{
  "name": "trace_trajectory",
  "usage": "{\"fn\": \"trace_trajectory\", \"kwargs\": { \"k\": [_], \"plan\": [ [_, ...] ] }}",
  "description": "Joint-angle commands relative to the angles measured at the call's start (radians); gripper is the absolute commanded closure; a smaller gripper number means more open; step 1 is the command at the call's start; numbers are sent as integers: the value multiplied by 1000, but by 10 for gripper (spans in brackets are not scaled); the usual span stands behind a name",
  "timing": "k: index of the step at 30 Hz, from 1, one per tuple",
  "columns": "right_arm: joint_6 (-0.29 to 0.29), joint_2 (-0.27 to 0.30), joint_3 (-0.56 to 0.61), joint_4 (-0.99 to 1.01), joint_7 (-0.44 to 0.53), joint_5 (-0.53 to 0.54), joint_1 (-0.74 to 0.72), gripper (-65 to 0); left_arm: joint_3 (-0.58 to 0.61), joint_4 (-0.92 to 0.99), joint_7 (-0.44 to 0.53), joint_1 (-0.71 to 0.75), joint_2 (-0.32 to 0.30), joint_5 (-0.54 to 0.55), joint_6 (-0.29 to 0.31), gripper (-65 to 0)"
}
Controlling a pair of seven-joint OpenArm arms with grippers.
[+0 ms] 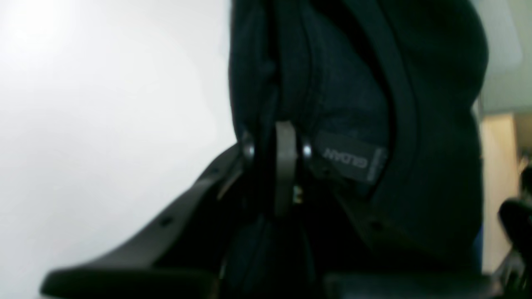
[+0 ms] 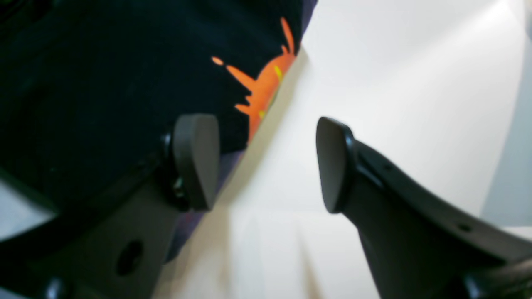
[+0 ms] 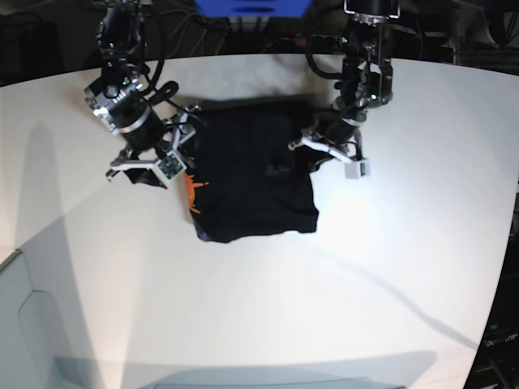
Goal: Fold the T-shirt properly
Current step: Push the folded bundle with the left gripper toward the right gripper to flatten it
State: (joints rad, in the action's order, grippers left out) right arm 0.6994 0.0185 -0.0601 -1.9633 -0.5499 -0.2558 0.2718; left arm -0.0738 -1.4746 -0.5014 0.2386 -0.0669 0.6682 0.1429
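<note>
The black T-shirt [image 3: 251, 182] lies bunched in a rough rectangle on the white table [image 3: 389, 267]. Orange print [image 3: 193, 191] shows at its left edge. In the left wrist view, my left gripper [image 1: 284, 166] is shut on a fold of the dark cloth [image 1: 353, 104], right beside the small label [image 1: 349, 160]. The base view places this gripper [image 3: 308, 144] at the shirt's right edge. My right gripper [image 2: 264, 164] stands open at the shirt's left edge [image 3: 180, 166]. One of its fingers [image 2: 195, 162] sits over the cloth by the orange print [image 2: 266, 87], the other finger [image 2: 332, 166] over bare table.
Both arms reach in from the table's far side, where cables and a blue box [image 3: 251, 6] sit. White tabletop stretches in front of the shirt and to both sides. A grey surface [image 3: 24, 324] shows at the lower left corner.
</note>
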Motion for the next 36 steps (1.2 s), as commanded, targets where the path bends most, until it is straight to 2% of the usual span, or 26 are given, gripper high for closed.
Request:
{"fn": "trace_trajectory", "kwargs": {
  "k": [1, 6, 9, 12, 16, 18, 21, 24, 28, 36],
  "plan": [
    [-1, -1, -20, -21, 20, 2, -9, -373, 24, 19, -73, -23, -23, -44, -39, 0],
    [-1, -4, -86, -21, 24, 6, -9, -373, 159, 94, -112, -183, -158, -44, -38, 0],
    [-1, -4, -122, -21, 23, 6, -24, -373, 325, 156, -112, -310, -238, -44, -38, 0],
    [-1, -5, -168, -21, 23, 6, -29, -373, 497, 233, -104, -442, -270, -44, -36, 0],
    [-1, -5, -218, -21, 20, 6, -29, -373, 747, 357, -101, -629, -265, -44, -35, 0],
    [-1, -7, -244, -21, 15, 8, -29, -373, 872, 398, -79, -707, -233, -46, -7, 0],
    [-1, -25, -284, -21, 15, 3, -29, -373, 1035, 470, 16, -793, -199, -46, 113, 0],
    [-1, -27, -318, -21, 15, 5, -26, -372, 1152, 536, 108, -861, -147, -48, 202, 0],
    [-1, -28, -326, -21, 14, 3, -18, -372, 1259, 653, 171, -928, -58, -77, 260, 0],
    [-1, -28, -327, -21, 14, 2, 5, -372, 1273, 770, 185, -936, 86, -446, 360, -1]
  ]
}}
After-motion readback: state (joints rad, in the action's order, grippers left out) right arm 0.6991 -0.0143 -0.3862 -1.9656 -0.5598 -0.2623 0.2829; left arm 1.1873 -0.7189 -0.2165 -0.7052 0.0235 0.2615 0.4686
